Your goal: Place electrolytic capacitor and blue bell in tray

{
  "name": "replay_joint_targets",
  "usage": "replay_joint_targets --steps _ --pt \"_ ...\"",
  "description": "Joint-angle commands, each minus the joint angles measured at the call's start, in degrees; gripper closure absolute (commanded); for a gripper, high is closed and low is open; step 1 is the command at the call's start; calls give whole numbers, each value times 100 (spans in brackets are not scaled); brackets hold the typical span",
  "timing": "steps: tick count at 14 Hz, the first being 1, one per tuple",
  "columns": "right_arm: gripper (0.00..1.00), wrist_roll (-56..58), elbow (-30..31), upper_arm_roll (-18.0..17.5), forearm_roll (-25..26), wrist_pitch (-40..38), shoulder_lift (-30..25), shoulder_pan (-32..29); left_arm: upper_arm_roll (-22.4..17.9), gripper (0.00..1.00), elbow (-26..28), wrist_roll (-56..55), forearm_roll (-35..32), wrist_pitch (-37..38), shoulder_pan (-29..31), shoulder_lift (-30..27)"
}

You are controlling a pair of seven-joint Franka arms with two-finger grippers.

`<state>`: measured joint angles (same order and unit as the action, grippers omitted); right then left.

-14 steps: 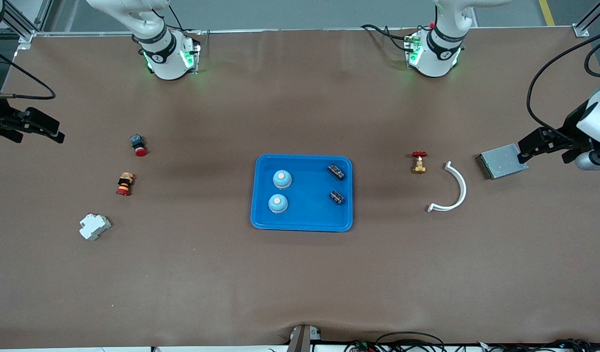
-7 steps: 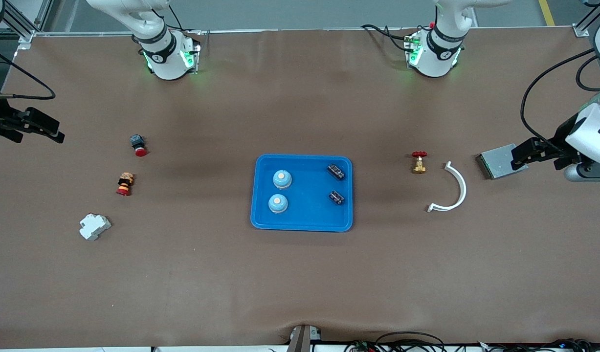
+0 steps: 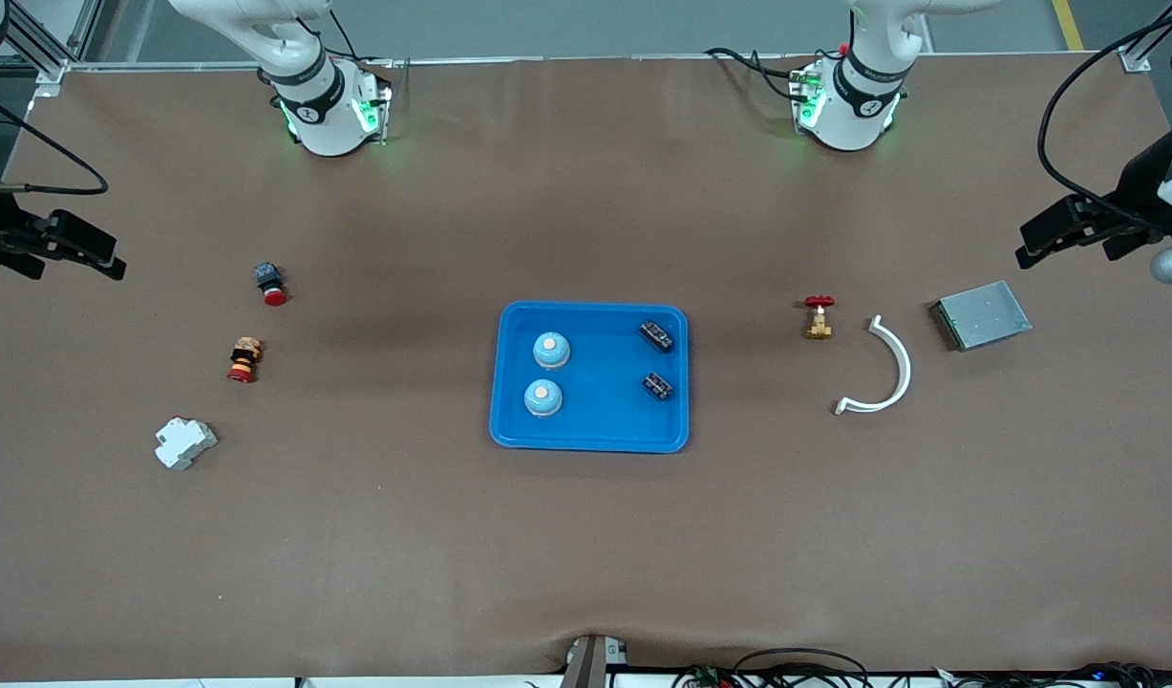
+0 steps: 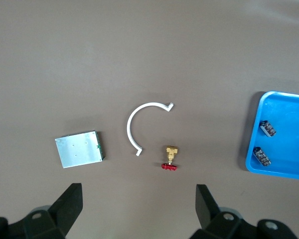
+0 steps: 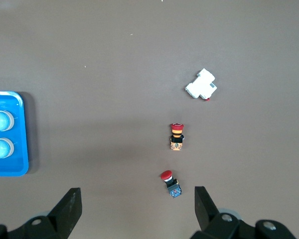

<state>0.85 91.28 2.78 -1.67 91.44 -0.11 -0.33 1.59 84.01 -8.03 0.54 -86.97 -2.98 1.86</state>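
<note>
The bright-blue tray lies mid-table. In it stand two blue bells toward the right arm's end, and two dark electrolytic capacitors toward the left arm's end. The tray edge with both capacitors shows in the left wrist view; the tray and bells show in the right wrist view. My left gripper is open and empty, high over the table's left-arm end. My right gripper is open and empty, high over the right-arm end.
Toward the left arm's end lie a brass valve with red handle, a white curved clip and the grey metal plate. Toward the right arm's end lie a red-capped push button, a red-and-orange button and a white block.
My left gripper has moved off the grey plate toward the robots' bases and risen. The right arm has not moved. The tray's contents are unchanged.
</note>
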Motion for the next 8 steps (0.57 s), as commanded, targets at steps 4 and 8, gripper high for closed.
replay_joint_targets --steps 4,8 --pt "0 -15 136 -15 8 14 -147 -20 53 0 -51 417 86 102 44 -116" --pt "0 -15 136 -15 8 14 -147 -20 44 0 -34 275 69 102 44 -107"
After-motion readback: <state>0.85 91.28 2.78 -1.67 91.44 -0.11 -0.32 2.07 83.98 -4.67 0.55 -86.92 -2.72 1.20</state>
